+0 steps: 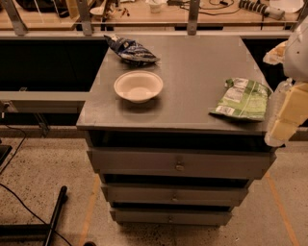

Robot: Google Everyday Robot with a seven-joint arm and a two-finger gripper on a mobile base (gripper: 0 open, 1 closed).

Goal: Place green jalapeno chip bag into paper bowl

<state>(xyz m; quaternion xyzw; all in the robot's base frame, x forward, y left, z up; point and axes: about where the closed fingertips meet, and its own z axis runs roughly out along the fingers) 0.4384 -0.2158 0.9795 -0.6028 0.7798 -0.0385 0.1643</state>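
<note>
The green jalapeno chip bag lies flat near the right front corner of the grey cabinet top. The paper bowl stands upright and empty at the left middle of the top, well left of the bag. My gripper hangs at the right edge of the view, just right of the bag and beside the cabinet's right edge, apart from the bag and holding nothing that I can see.
A dark blue and white snack bag lies behind the bowl at the back left. The cabinet has three drawers in front. A railing and a cluttered wooden desk stand behind. Cables and a black leg lie on the floor at left.
</note>
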